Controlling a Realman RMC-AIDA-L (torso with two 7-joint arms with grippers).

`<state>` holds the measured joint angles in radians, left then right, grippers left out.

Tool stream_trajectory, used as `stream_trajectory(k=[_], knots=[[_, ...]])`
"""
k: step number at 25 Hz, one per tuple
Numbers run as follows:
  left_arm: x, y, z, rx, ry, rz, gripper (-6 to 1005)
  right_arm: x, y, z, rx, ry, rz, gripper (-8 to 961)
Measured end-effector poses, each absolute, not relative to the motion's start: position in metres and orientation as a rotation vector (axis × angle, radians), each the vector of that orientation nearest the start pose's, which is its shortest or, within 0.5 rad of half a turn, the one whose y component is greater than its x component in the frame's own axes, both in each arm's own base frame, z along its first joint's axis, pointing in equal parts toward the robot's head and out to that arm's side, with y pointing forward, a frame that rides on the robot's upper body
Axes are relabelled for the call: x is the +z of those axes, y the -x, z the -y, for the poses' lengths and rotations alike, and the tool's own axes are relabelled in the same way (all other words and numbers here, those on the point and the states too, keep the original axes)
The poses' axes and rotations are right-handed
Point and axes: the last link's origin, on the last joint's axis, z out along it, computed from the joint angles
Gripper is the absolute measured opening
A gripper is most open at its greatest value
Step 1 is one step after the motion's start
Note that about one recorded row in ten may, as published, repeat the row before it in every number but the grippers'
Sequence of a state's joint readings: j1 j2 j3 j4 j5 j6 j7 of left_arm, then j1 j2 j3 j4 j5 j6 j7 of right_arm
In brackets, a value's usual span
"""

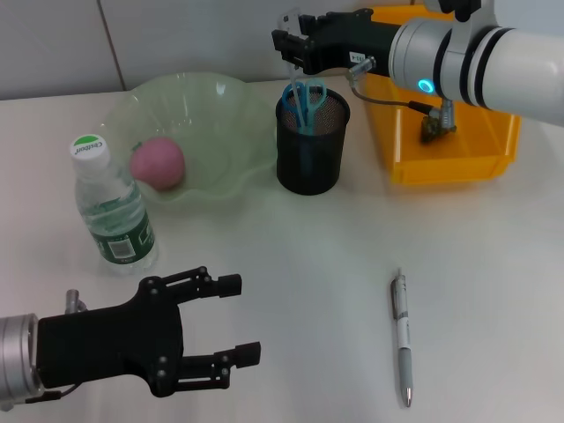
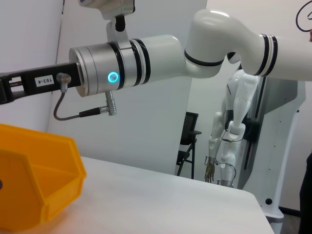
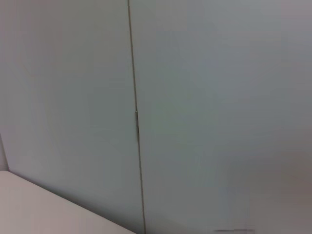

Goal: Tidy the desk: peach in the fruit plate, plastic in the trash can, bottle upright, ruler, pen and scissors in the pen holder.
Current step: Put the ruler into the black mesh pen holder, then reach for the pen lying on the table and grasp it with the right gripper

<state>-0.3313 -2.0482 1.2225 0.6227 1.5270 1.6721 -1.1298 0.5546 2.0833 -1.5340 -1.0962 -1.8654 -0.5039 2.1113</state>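
A pink peach (image 1: 159,163) lies in the pale green fruit plate (image 1: 233,106) at the back left. The bottle (image 1: 110,207) with the green cap stands upright in front of the plate. Blue-handled scissors (image 1: 307,99) stick up out of the black mesh pen holder (image 1: 308,154). My right gripper (image 1: 289,44) hovers just above and behind the holder's rim. A silver pen (image 1: 403,339) lies on the table at the front right. My left gripper (image 1: 240,318) rests open and empty at the front left, below the bottle. The clear plastic ruler stands in the holder beside the scissors.
A yellow bin (image 1: 449,163) stands right of the pen holder, under my right arm (image 1: 467,53); the left wrist view shows the bin (image 2: 34,180) and the right arm (image 2: 146,61) over the white table (image 2: 161,204). The right wrist view shows only a wall.
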Motion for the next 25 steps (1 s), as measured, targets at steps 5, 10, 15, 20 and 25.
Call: stream_trajectory(k=[5,10,15,20,25], knots=[[-0.031,0.252,-0.257,-1.003,2.893,0.342,812,-0.018,-0.14,-0.43,0.527,2.234,-0.618,496],[-0.031,0.252,-0.257,-1.003,2.892,0.342,812,-0.017,-0.138,-0.43,0.53,2.234,-0.615,609],[-0.031,0.252,-0.257,-1.003,2.891,0.343,813,-0.015,-0.138,-0.43,0.54,2.228,-0.618,677],[-0.031,0.252,-0.258,-1.003,2.888,0.344,813,-0.001,-0.136,-0.43,0.606,2.189,-0.639,678],[-0.032,0.251,-0.258,-1.004,2.888,0.343,813,0.036,-0.135,-0.422,0.742,2.175,-0.686,679]])
